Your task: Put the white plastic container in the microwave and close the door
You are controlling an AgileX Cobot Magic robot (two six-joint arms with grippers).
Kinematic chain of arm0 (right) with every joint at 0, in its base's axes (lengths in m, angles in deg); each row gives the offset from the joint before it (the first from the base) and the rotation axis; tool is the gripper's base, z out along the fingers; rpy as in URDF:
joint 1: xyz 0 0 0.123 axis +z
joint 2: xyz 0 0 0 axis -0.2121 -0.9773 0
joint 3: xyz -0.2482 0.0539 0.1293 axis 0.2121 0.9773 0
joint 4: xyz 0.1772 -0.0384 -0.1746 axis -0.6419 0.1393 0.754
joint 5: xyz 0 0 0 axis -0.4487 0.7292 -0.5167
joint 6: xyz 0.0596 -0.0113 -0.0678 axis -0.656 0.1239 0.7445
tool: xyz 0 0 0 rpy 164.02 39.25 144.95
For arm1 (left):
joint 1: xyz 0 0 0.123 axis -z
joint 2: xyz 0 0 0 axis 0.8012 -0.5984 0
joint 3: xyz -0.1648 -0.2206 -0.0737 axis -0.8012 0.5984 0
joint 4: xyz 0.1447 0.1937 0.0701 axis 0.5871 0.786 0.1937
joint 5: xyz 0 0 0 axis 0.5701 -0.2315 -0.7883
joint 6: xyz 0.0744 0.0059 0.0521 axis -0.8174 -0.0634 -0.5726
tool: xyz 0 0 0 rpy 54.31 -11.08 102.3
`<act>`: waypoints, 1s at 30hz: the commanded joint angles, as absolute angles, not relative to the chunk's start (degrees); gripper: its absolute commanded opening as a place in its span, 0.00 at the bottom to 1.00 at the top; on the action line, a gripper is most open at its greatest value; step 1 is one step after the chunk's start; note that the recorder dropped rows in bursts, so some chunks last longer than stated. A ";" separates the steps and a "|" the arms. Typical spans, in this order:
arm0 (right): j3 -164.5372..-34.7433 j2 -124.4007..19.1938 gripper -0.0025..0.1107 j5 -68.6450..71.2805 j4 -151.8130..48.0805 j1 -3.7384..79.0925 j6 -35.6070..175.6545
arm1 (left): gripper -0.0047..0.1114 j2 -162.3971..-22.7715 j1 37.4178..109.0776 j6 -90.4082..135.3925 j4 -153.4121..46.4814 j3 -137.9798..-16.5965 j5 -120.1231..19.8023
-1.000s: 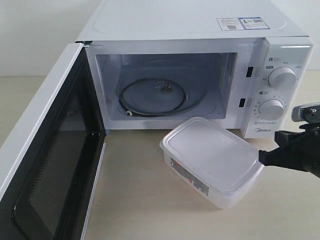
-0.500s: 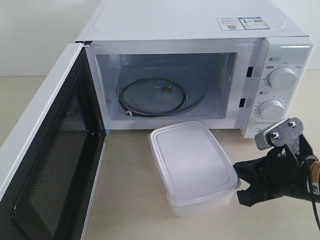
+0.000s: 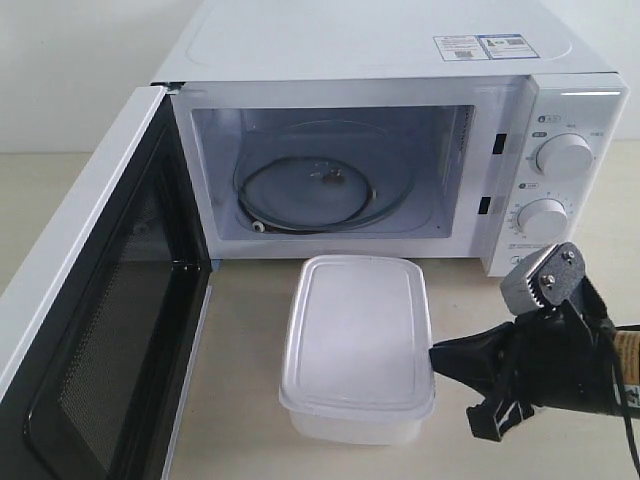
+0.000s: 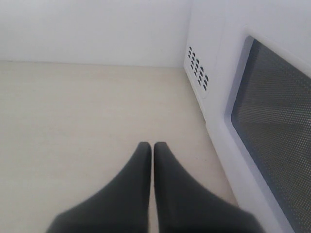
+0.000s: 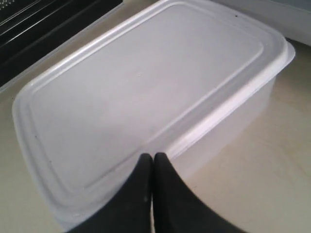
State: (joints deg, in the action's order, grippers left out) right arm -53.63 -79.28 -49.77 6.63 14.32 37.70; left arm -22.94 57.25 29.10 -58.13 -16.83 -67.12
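The white plastic container [image 3: 358,345] [image 5: 146,97] sits lidded on the table just in front of the microwave [image 3: 400,50], one short end facing the open cavity. The glass turntable [image 3: 320,190] inside is bare. The door [image 3: 100,330] stands swung wide open on the left. My right gripper [image 3: 436,358] [image 5: 153,158] is shut, holds nothing, and its tips rest against the container's right long edge. My left gripper [image 4: 152,145] is shut and empty, well above the table beside the door's outer face [image 4: 272,126]. It is out of the exterior view.
Two round knobs [image 3: 563,155] [image 3: 543,218] are on the microwave's right panel, above my right arm. The open door blocks the left front of the table. Vent holes [image 4: 198,73] mark the white wall beyond the door's outer face.
The container has turned and slid left, from skewed to square with the cavity. My right gripper swung in from the right edge, toward the front, against the container's side.
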 commanded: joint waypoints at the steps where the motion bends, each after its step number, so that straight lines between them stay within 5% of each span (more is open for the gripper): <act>1: -53.69 -79.17 0.02 -49.97 -3.01 14.04 26.84 | 0.08 -22.77 57.18 29.09 -58.61 -16.60 -67.09; 7: -53.69 -79.17 0.02 -49.73 -12.77 14.04 16.70 | 0.08 -22.77 57.18 29.09 -58.61 -16.60 -67.09; 24: -59.22 -77.58 0.03 -41.37 10.28 13.94 -8.47 | 0.08 -22.77 57.18 29.09 -58.61 -16.60 -67.09; 30: -60.77 -70.68 0.23 -32.25 23.85 13.94 -20.61 | 0.08 -22.77 57.18 29.09 -58.61 -16.60 -67.09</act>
State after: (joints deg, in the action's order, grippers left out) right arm -59.65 -74.04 -35.66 15.95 14.22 -14.62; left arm -22.94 57.25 29.10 -58.13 -16.83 -67.12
